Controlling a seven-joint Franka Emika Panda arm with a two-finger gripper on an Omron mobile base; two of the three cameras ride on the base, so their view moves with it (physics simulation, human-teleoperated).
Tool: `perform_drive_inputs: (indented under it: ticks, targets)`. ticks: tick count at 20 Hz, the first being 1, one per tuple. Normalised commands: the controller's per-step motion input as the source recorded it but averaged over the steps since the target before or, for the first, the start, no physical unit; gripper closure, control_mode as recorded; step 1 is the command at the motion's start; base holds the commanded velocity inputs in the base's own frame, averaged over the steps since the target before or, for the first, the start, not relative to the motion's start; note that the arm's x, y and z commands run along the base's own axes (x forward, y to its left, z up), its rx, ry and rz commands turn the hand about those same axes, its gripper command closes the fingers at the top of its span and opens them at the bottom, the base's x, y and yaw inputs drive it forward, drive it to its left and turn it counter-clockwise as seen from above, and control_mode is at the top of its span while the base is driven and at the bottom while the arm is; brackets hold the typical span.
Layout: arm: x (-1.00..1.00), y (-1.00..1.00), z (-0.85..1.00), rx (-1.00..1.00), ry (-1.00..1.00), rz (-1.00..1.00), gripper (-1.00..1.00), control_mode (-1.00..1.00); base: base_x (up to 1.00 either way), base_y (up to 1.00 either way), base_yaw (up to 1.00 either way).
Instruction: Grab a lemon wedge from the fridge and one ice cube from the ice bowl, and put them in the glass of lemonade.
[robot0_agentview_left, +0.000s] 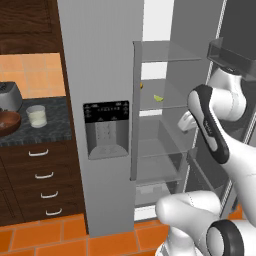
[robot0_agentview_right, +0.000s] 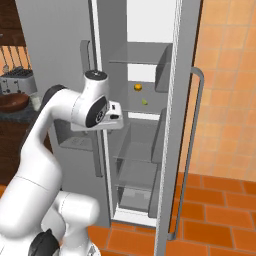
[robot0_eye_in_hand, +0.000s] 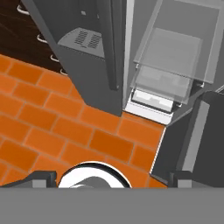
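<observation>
Left base view shows the fridge (robot0_agentview_left: 100, 75) as a tall smooth grey box with one door swung open, and inside it I see clear flat glass shelves (robot0_agentview_left: 160, 105). The lemon wedge (robot0_agentview_left: 158, 98) is a small yellow-green curved piece lying on the middle shelf, and a small round orange fruit (robot0_agentview_right: 137, 87) lies near it, further back. My gripper (robot0_eye_in_hand: 111, 177) points down at the orange tiled floor (robot0_eye_in_hand: 52, 131) in front of the fridge's base, with the jaws standing wide and nothing between them; the wedge is above and deeper inside than my hand. To the left, on the dark speckled counter (robot0_agentview_left: 45, 130), the reddish-brown ice bowl (robot0_agentview_left: 7, 122) stands just beside the glass of lemonade (robot0_agentview_left: 37, 116). Between the open door's edge and the shelf fronts there is free room.
</observation>
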Motion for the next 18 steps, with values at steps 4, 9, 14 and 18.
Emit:
perform_drive_inputs:
  ticks: [4,9,14,18]
  targets:
    - [0.21,0.00,-0.08,0.00,0.00,0.09,-1.00,-1.00,0.00,0.00,0.00]
    - [0.03,-0.01,-0.02,0.00,0.00,0.07,-1.00,-1.00,0.00,0.00,0.00]
    - [0.00,0.00,0.00,0.00,0.00,0.06,-1.00,-1.00,0.00,0.00,0.00]
    - [0.27,-0.02,-0.05,0.00,0.00,0.02,-1.00,-1.00,0.00,0.00,0.00]
